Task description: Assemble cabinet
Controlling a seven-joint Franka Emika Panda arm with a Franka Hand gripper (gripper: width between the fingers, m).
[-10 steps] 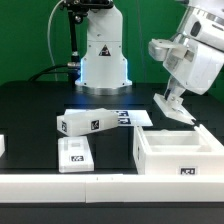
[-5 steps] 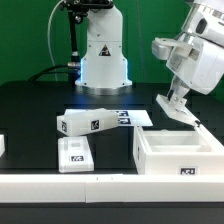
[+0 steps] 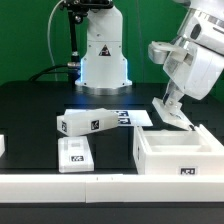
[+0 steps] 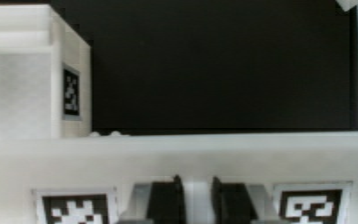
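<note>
Lower right of exterior view: cabinet (image 3: 178,158), open white box on black table (image 3: 30,110); gripper (image 3: 172,118) over its rear wall, finger spread not discernible. Centre-left: upper panel (image 3: 88,123), lower panel (image 3: 76,153), marker board (image 3: 128,117). Behind: arm base (image 3: 103,55). Wrist view: three tags (image 4: 76,207), two on the white plate held in the gripper, one on a box wall.

The cabinet (image 3: 160,163) is plain white, its panels bearing black-and-white square tags — like those on the white marker board (image 3: 140,117). The table (image 3: 30,100) is black, the backdrop (image 3: 25,40) green.
</note>
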